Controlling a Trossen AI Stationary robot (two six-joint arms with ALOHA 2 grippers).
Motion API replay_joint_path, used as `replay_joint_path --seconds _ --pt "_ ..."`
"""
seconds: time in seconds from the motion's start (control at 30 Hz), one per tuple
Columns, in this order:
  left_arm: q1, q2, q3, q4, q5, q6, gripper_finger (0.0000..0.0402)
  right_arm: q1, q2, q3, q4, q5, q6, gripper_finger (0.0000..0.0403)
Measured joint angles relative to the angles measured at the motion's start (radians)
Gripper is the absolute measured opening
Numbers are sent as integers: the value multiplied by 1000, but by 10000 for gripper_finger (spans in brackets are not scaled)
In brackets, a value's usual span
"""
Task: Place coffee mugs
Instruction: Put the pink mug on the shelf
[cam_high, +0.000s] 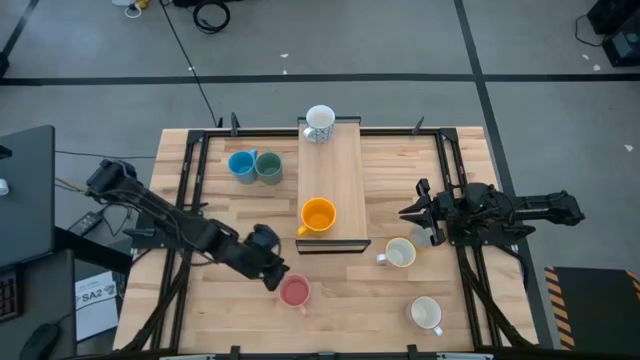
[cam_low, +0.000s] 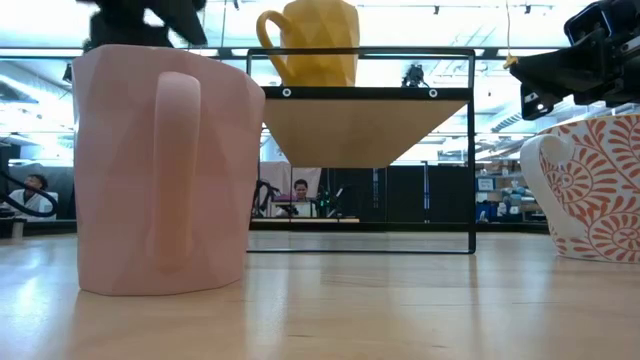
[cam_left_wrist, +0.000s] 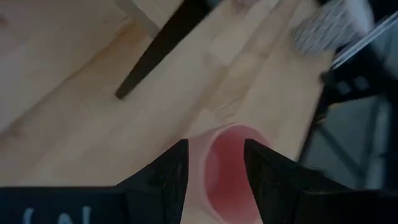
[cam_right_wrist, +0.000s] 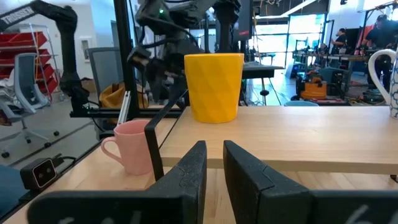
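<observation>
- Wooden shelf (cam_high: 333, 185) mid-frame, carrying orange mug (cam_high: 318, 214) near its front and white mug (cam_high: 320, 120) at its back.
- Left gripper (cam_high: 278, 277) lower centre, fingers part open over pink mug (cam_high: 294, 291), gripping nothing.
- Right gripper (cam_high: 409, 212) at right, fingers nearly together, empty.
- Blue mug (cam_high: 241, 164) touching grey-green mug (cam_high: 268, 166), upper left.

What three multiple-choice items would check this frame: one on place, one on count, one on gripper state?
1. Where does the orange mug stand?
A. on the raised wooden shelf
B. beside the blue mug
C. at the table's right edge

2. How many mugs stand on the shelf?
A. one
B. two
C. four

3. How are the left gripper fingers?
A. shut on the pink mug's handle
B. open over the pink mug
C. out of view

Key: 1 A, on the shelf board's near end; 2 B, orange and white; 3 B, fingers apart above the rim.
</observation>
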Motion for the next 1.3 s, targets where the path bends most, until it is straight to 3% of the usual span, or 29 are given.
replay_joint_path --seconds 0.23,0.57,1.03,1.3 --pt "0 105 0 45 0 131 162 0 0 0 3 0 0 61" --pt "-12 130 1 48 0 211 162 0 0 0 3 0 11 61" --pt "-43 238 2 62 12 220 161 0 0 0 4 -1 11 61" --pt "-42 238 1 63 35 208 113 0 0 0 4 0 11 61"
